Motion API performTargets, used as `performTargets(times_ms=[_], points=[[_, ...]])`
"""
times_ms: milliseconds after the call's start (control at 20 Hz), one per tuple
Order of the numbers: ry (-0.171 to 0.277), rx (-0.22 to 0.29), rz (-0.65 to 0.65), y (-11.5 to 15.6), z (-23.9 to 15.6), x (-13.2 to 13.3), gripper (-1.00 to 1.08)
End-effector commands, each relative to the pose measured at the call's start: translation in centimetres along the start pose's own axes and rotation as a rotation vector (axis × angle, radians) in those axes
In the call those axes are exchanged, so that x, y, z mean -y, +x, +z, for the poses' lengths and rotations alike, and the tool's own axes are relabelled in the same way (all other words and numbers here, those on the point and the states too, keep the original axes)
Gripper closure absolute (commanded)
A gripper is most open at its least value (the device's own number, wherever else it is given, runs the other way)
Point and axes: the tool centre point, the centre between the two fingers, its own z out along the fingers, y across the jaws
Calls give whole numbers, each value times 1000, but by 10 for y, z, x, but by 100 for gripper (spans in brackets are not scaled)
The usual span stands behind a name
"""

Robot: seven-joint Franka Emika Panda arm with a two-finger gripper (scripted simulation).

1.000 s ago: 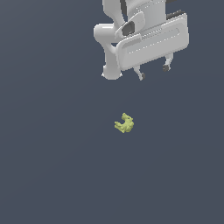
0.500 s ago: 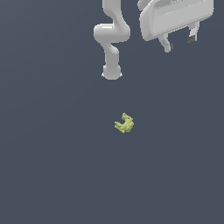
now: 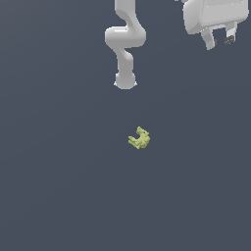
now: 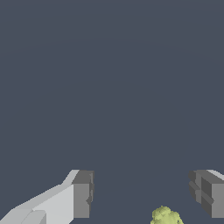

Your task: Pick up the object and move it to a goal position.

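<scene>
A plain, dark slate-grey counter (image 3: 59,186) fills both views, uniform and unmarked. One small yellow-green, lumpy curled figure (image 3: 139,138) is seen lying on it, well apart from the white two-fingered hand (image 3: 220,41), which is raised near the exterior view's upper right. The hand's two grey-tipped fingers (image 4: 81,199) are spread wide apart, with nothing held between them. In the wrist view the figure (image 4: 165,216) is only partly shown, between the fingertips and beyond them.
</scene>
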Motion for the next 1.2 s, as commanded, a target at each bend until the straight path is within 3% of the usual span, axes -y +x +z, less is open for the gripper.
performTargets(times_ms=[0, 300, 600, 850, 1150], points=[[-22, -2, -48, -5, 7, 15, -60], [-85, 20, -154, -26, 39, 39, -60], [-156, 73, -249, -61, 85, 46, -60], [-218, 140, -317, -101, 129, 36, -60], [-293, 245, -381, -162, 182, 6, -60]])
